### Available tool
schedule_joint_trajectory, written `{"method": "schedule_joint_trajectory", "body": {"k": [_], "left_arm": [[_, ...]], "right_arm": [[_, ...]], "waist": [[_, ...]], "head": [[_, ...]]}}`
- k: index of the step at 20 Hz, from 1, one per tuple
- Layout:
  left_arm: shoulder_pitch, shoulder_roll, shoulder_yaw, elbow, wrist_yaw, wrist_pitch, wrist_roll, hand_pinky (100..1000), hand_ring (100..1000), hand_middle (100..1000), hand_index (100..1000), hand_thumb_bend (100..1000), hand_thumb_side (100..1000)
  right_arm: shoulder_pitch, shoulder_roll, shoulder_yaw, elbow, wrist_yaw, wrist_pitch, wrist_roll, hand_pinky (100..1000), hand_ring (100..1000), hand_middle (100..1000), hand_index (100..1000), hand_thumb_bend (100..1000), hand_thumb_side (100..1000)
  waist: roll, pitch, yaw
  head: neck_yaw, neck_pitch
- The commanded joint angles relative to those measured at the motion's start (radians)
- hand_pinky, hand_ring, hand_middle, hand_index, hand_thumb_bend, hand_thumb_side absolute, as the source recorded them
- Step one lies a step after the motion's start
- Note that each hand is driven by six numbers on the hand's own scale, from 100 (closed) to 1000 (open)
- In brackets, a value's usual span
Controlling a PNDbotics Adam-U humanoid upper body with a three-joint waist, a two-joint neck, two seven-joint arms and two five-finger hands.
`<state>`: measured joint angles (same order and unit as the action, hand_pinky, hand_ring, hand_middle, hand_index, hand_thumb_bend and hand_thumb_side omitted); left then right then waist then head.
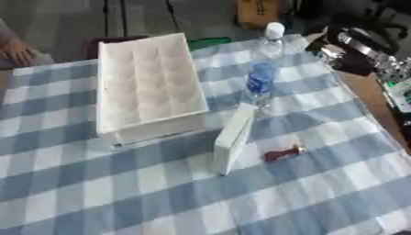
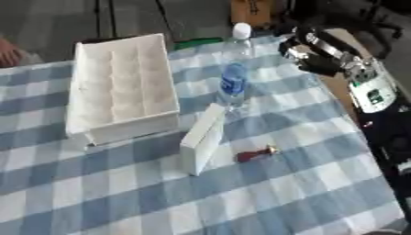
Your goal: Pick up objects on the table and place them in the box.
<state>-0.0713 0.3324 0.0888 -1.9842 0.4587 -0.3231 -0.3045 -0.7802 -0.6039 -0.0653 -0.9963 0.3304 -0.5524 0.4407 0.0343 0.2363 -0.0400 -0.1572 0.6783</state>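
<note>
Three things stood outside the box (image 1: 148, 82), so you needed your right hand (image 2: 309, 53), fingers unreadable, pointing sideways to the right of the upright bottle (image 2: 234, 78), nearest it

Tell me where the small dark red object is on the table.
The small dark red object lies on the blue-and-white checked tablecloth, right of centre, just right of the flat white box standing on edge, nearer the robot than the clear plastic water bottle.
</note>
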Motion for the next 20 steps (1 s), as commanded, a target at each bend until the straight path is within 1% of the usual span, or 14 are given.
{"method": "schedule_joint_trajectory", "body": {"k": [1, 11, 20], "left_arm": [[-0.01, 0.009, -0.004, -0.016, 0.008, -0.001, -0.005, 533, 709, 778, 884, 709, 658], [-0.018, 0.011, -0.011, -0.016, 0.016, -0.005, -0.016, 533, 709, 779, 880, 710, 658], [-0.023, 0.013, -0.016, -0.016, 0.02, -0.003, -0.023, 533, 710, 779, 878, 710, 659]], "right_arm": [[-0.035, -0.026, 0.005, -0.006, -0.01, -0.001, 0.012, 857, 753, 885, 995, 100, 839], [-0.096, -0.026, 0.006, 0.042, 0.01, -0.004, 0.012, 859, 754, 886, 994, 100, 837], [-0.119, -0.025, 0.008, 0.066, 0.019, -0.011, 0.005, 859, 754, 885, 993, 100, 847]], "waist": [[-0.002, -0.019, 0.007], [-0.004, -0.014, 0.043], [-0.008, -0.011, 0.061]], "head": [[-0.006, -0.001], [-0.018, -0.011], [-0.022, -0.019]]}}
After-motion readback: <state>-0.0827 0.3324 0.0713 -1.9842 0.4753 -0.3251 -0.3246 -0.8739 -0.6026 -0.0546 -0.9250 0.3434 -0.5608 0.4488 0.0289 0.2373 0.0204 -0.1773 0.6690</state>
